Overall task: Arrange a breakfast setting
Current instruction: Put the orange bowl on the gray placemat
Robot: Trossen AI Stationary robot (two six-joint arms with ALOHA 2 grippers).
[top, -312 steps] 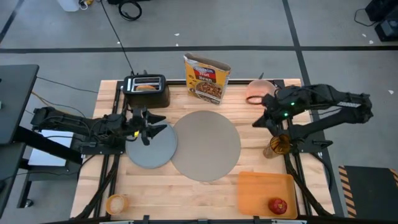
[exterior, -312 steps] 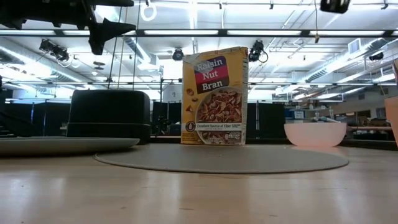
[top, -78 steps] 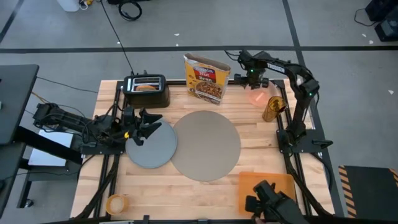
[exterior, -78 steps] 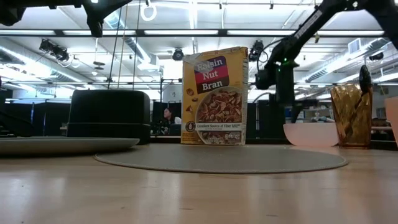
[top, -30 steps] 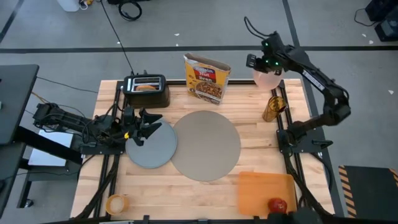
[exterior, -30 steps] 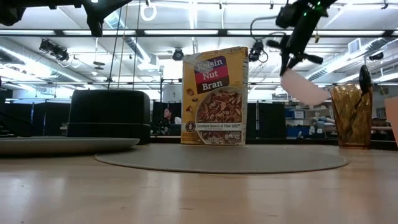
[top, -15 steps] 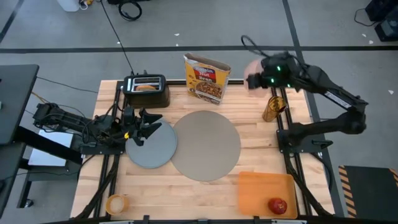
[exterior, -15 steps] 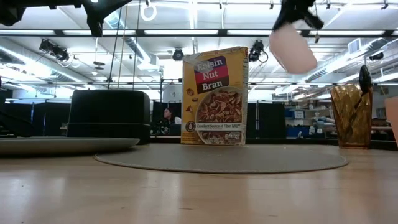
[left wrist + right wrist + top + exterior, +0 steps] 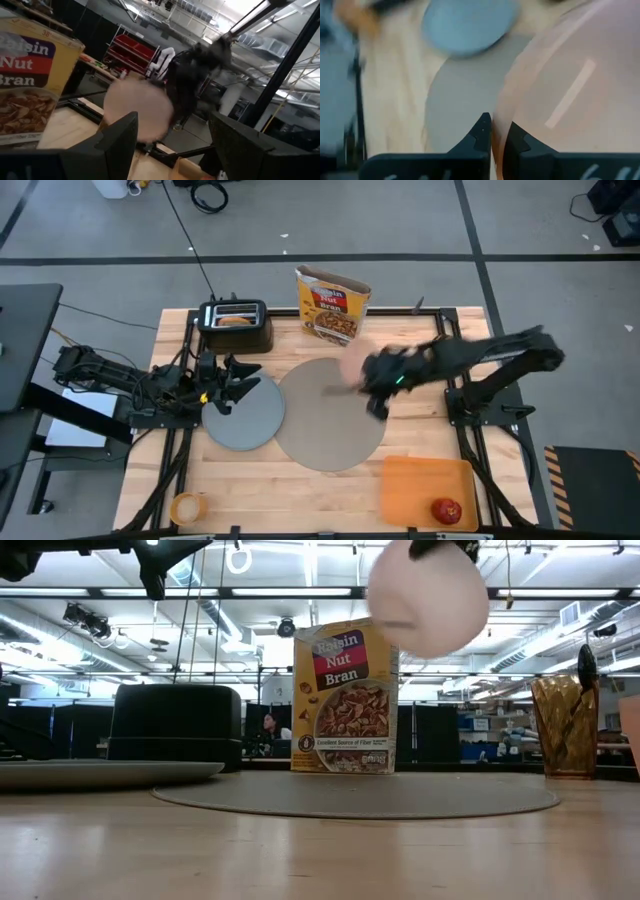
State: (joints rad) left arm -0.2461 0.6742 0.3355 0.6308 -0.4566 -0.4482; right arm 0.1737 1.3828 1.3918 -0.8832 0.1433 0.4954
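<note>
My right gripper is shut on the translucent pink bowl, high above the round taupe mat. The bowl also shows in the low view and the left wrist view. My left gripper hangs open and empty over the grey plate, which lies left of the mat. The bagel sits in the black toaster. The red apple lies on the orange board. The orange cup, with the spoon standing in it, is at the right. My right gripper pinches the bowl's wall at the rim, one finger on each side of it. The bowl is lifted clear of the table and tilted, its rounded underside toward the table's near edge.
A cereal box stands at the far edge behind the mat. A roll of tape lies at the near left corner. Bare wood lies along the near edge between the tape and the board.
My right gripper has carried the pink bowl from above the table's far right corner toward the near and left, to a place over the mat. The bowl has stayed lifted clear and has turned in the hold.
</note>
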